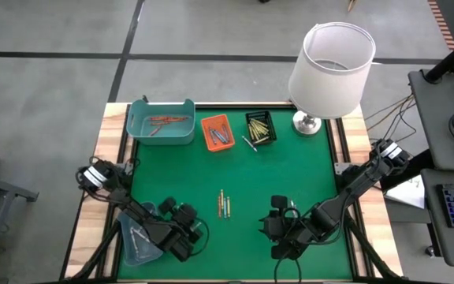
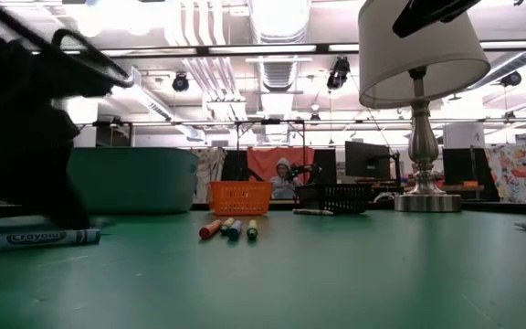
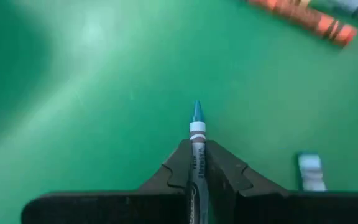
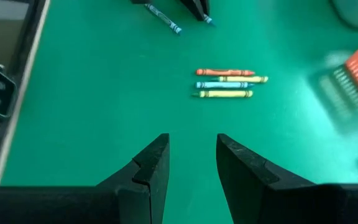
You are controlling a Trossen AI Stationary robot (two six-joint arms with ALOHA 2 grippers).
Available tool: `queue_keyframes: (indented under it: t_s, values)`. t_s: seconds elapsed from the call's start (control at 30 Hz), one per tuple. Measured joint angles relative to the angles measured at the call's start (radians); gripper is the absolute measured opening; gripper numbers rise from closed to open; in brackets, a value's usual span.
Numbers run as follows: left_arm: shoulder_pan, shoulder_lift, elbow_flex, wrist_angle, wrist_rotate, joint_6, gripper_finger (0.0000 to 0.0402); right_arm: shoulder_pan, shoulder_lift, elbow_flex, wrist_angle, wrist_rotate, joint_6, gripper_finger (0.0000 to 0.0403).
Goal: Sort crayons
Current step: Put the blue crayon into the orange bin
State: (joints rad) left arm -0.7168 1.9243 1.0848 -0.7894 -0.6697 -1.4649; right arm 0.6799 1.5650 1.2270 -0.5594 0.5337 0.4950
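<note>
A blue crayon is clamped in the left gripper jaws; carrying to the orange basket is called for; the right gripper jaws stand apart.

Left arm reaches in low from the table's near-left corner, left gripper clamped shut on a blue crayon, tip poking out past the fingers. Right arm angles in from the right edge, right gripper hovering over the near centre, fingers apart, holding nothing.
</note>
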Motion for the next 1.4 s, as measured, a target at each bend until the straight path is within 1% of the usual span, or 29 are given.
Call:
queue_keyframes:
  t_s: [0.1, 0.17, 0.27, 0.4, 0.57, 0.67, 0.73, 0.8, 0.93, 1.03, 1.1, 1.17, 1.2, 1.3, 1.4]
  values:
    - [0.004, -0.059, 0.016, 0.011, -0.091, 0.078, 0.0004, -0.005, 0.0, -0.004, 0.013, 0.045, -0.057, 0.0121]
    - [0.005, -0.11, 0.026, 0.024, -0.16, 0.151, 0.0003, -0.015, 0.0, -0.006, 0.026, 0.054, -0.098, 0.0121]
    - [0.008, -0.191, 0.03, 0.089, -0.236, 0.319, 0.0002, -0.034, 0.0, -0.007, 0.034, 0.056, -0.153, 0.0121]
    - [0.019, -0.326, 0.031, 0.173, -0.312, 0.548, 0.0001, -0.07, 0.0, -0.016, 0.073, 0.052, -0.245, 0.0121]
    - [0.043, -0.469, 0.03, 0.192, -0.342, 0.729, 0.0001, -0.13, 0.0, -0.016, 0.096, 0.051, -0.335, 0.0121]
    - [0.065, -0.525, 0.03, 0.208, -0.342, 0.829, 0.0, -0.171, 0.0, -0.016, 0.128, 0.033, -0.394, 0.0121]
    - [0.085, -0.559, 0.029, 0.218, -0.337, 0.897, 0.0, -0.202, 0.0, -0.017, 0.153, 0.001, -0.441, 0.0121]
    - [0.112, -0.59, 0.028, 0.222, -0.329, 0.961, 0.0, -0.235, 0.0, -0.017, 0.186, -0.06, -0.495, 0.0121]
    - [0.209, -0.646, 0.027, 0.224, -0.261, 1.114, 0.0, -0.311, 0.0, -0.017, 0.274, -0.183, -0.612, 0.0121]
    - [0.314, -0.685, 0.026, 0.238, -0.197, 1.241, 0.0, -0.391, 0.0, -0.017, 0.326, -0.225, -0.694, 0.0121]
    - [0.394, -0.713, 0.025, 0.241, -0.123, 1.327, 0.0, -0.456, 0.0, -0.017, 0.347, -0.262, -0.723, 0.0121]
    - [0.48, -0.743, 0.02, 0.256, -0.016, 1.409, 0.0, -0.527, 0.0, -0.017, 0.357, -0.327, -0.73, 0.0121]
    - [0.527, -0.76, 0.014, 0.274, 0.053, 1.45, 0.0, -0.564, 0.0, -0.017, 0.358, -0.366, -0.731, 0.0121]
    - [0.688, -0.811, -0.017, 0.335, 0.303, 1.559, 0.0, -0.672, 0.0, -0.017, 0.358, -0.461, -0.741, 0.0121]
    - [0.861, -0.844, -0.045, 0.39, 0.534, 1.623, 0.0, -0.773, 0.0, -0.018, 0.361, -0.506, -0.765, 0.0121]
